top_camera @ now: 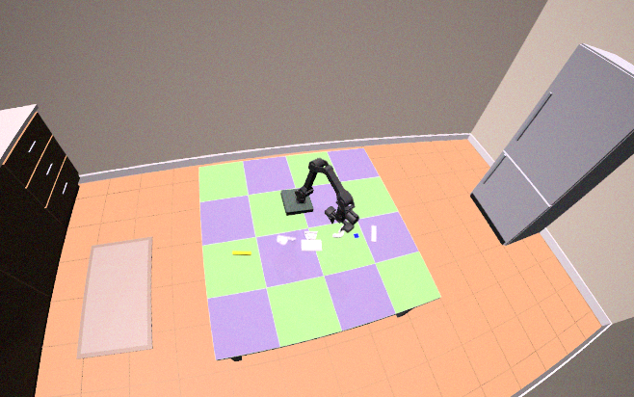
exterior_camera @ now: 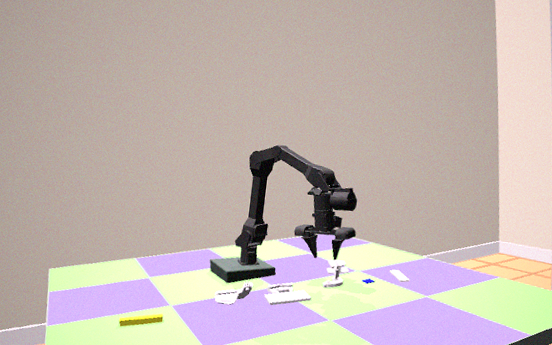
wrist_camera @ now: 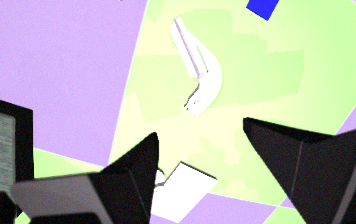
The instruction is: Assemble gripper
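One claw (top_camera: pixel 339 223) (exterior_camera: pixel 325 258) (wrist_camera: pixel 200 130) hangs spread above the desk (top_camera: pixel 303 308) (exterior_camera: pixel 380 320) (wrist_camera: pixel 75 60), near the curved white jaw (top_camera: pixel 338 235) (exterior_camera: pixel 333 283) (wrist_camera: pixel 212 80); a blue square (top_camera: pixel 356 235) (exterior_camera: pixel 367 281) (wrist_camera: pixel 263 7) lies beside that jaw.

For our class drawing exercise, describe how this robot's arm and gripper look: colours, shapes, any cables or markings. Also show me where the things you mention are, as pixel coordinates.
The arm (top_camera: pixel 335 183) (exterior_camera: pixel 258 195) is black, with slim straight links and chunky, rounded joints. The gripper (top_camera: pixel 339 224) (exterior_camera: pixel 325 258) (wrist_camera: pixel 200 130) is black too, with two wedge-shaped fingers tapering to narrow tips. No cables or markings can be made out.

Open air between the fingers (exterior_camera: pixel 315 253).
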`<action>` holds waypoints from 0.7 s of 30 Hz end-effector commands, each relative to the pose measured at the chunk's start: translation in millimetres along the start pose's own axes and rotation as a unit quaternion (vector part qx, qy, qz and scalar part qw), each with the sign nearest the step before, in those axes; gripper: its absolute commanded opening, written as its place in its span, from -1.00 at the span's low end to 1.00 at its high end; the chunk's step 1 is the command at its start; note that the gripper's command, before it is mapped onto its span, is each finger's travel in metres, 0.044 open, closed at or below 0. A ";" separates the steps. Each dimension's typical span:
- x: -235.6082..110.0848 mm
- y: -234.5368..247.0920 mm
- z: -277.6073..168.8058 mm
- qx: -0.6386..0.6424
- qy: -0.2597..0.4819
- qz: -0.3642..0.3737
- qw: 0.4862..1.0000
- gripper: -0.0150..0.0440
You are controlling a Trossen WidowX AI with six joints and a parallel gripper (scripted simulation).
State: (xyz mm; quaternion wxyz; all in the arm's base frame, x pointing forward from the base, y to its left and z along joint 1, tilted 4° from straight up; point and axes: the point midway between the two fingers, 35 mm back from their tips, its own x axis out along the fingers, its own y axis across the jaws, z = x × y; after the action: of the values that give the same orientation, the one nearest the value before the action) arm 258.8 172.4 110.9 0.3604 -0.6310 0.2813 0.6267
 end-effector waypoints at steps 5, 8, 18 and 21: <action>0.0 0.0 0.0 0.000 0.000 0.000 1.000 -0.07; 0.0 0.0 0.0 0.000 0.000 0.000 1.000 -0.33; 0.0 0.0 0.0 0.000 0.000 0.000 1.000 -0.49; 0.0 0.0 0.0 0.000 0.000 0.000 1.000 -0.49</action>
State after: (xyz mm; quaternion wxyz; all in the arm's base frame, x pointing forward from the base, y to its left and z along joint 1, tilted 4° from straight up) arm 258.7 172.3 110.9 0.3604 -0.6310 0.2813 0.6267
